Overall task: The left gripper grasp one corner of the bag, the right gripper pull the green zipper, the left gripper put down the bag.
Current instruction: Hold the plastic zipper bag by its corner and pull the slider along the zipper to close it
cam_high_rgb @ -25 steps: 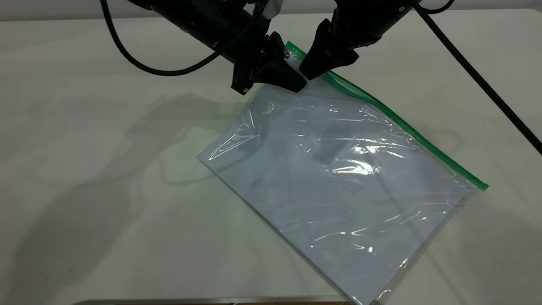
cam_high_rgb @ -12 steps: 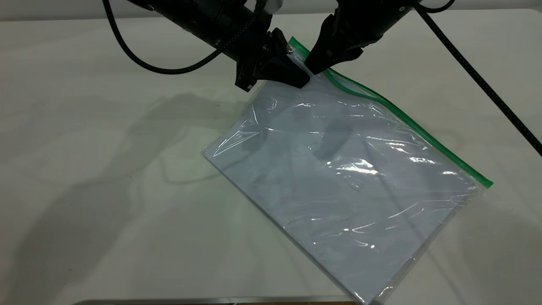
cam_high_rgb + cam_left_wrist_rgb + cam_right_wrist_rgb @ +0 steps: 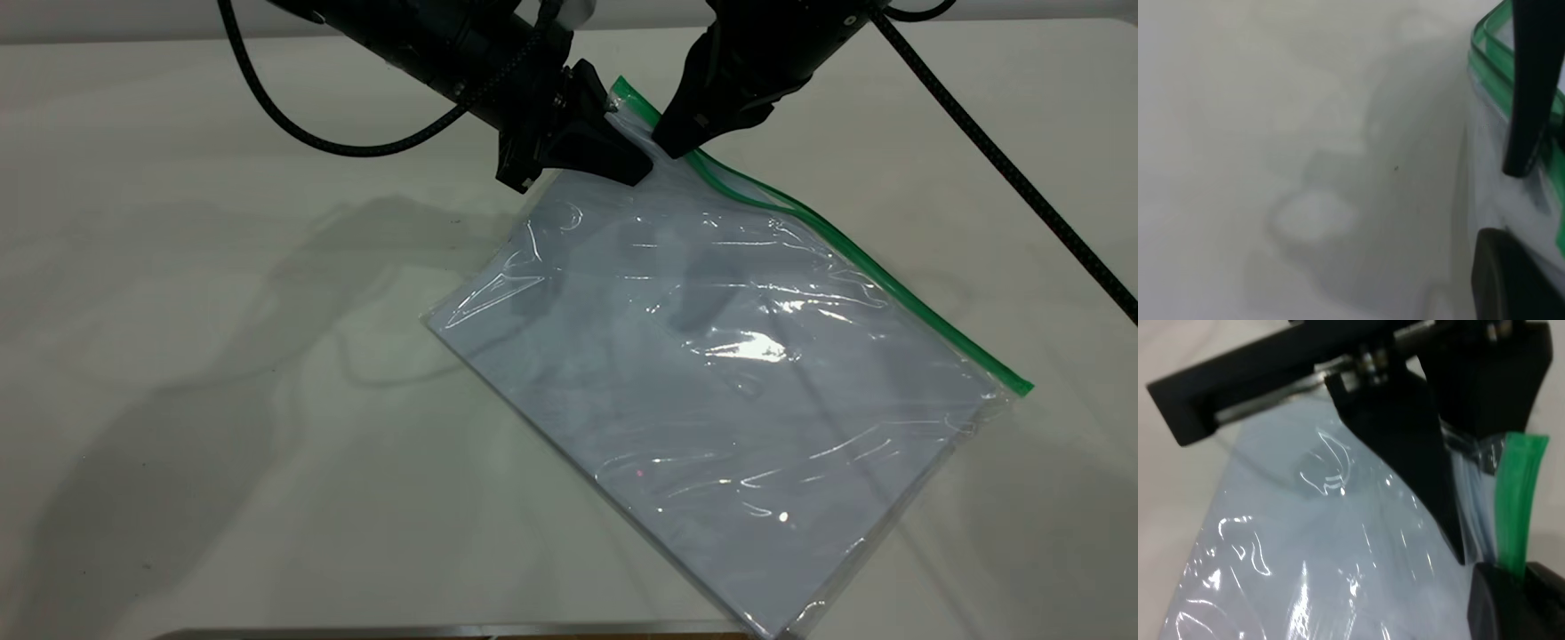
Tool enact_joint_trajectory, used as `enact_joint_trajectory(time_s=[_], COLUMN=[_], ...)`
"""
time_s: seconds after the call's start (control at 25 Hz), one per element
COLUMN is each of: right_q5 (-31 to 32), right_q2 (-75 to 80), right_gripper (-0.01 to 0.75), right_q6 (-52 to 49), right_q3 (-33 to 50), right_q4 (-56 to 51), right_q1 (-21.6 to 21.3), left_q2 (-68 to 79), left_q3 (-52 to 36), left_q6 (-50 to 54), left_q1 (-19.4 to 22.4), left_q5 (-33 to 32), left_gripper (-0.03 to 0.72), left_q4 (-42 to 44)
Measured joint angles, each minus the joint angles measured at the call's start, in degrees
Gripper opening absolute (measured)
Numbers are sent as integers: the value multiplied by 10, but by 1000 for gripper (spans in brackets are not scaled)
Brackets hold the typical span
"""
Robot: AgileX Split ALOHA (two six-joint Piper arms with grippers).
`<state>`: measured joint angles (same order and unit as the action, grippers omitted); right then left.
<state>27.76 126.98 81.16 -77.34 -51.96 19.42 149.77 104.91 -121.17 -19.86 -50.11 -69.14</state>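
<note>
The bag (image 3: 711,373), a clear pouch with white sheets inside, lies diagonally on the white table (image 3: 222,400). Its far corner is raised. My left gripper (image 3: 627,160) is shut on that corner, just below the green zipper (image 3: 889,284). My right gripper (image 3: 671,147) is right beside it, shut on the zipper strip. In the right wrist view the strip (image 3: 1518,500) runs down between my right gripper's (image 3: 1521,600) black pads, with the left gripper (image 3: 1405,433) close behind. The two green tracks stand apart for a short stretch past the right gripper. The slider tab is hidden.
Black cables (image 3: 293,133) hang from both arms over the table's far side. The bag's near corner reaches the picture's bottom edge. Bare white tabletop lies to the left of the bag.
My right gripper has slid a little right along the green strip, away from the left gripper. The tracks were already parted ahead of it. The bag has shifted slightly right.
</note>
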Motion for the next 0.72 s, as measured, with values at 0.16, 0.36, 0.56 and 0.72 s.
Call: enact_joint_trajectory(time_s=[0.16,0.36,0.56,0.72], right_q5=[0,17,49,73], right_q2=[0,0,2,6], right_gripper=[34,34,34,34], right_q6=[-55,-96,-106,-122], right_q3=[0,0,0,0], right_q4=[40,73,81,97], right_q1=[-12,-47,-81,-106], left_q2=[0,0,-1,-1], left_q3=[0,0,0,0], left_q6=[0,0,0,14], left_q1=[8,27,41,52], left_q5=[-6,-21,-29,-31], left_gripper=[53,53,53,53], left_q4=[-15,-52,-65,-69])
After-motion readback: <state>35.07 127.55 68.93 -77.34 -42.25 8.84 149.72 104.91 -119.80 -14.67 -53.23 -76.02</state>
